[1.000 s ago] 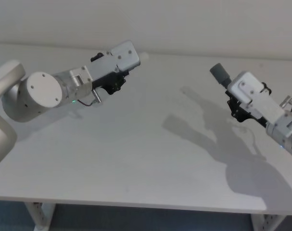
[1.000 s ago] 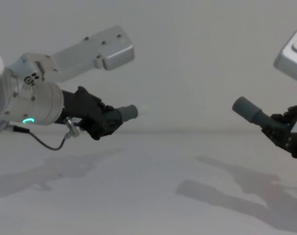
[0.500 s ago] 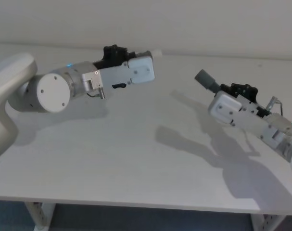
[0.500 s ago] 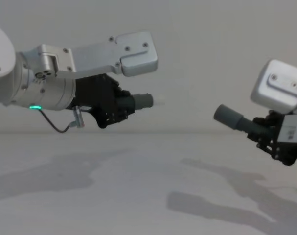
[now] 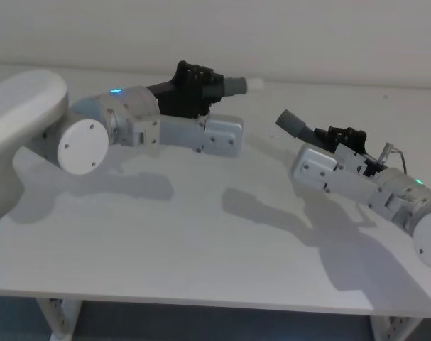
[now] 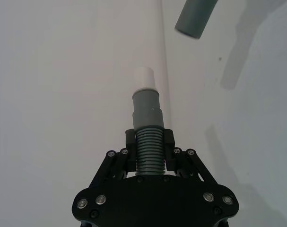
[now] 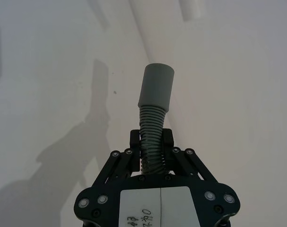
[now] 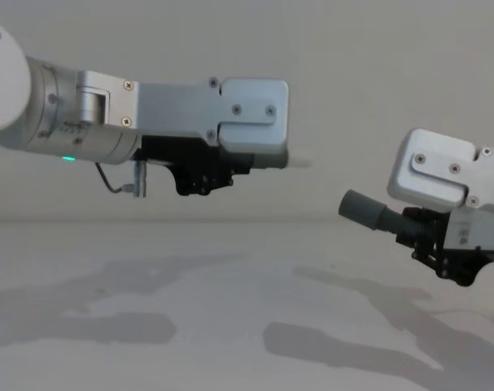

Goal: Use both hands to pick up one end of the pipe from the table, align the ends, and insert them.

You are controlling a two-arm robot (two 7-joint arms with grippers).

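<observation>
Both grippers hold pipe ends in the air above the white table, pointing at each other with a gap between. My left gripper is shut on a ribbed grey pipe whose smooth cuff carries a narrower white tip. My right gripper is shut on a ribbed pipe that ends in a wider smooth grey cuff. In the chest view the right cuff sits lower than the left gripper. The left wrist view shows the other cuff ahead and off to one side.
The left arm's grey camera housing covers most of its pipe end in the chest view. The arms cast shadows on the table between and below them. A pale wall rises behind the table's far edge.
Both wrists have turned somewhat. The two held ends have moved closer together, and the right end has dropped lower.
</observation>
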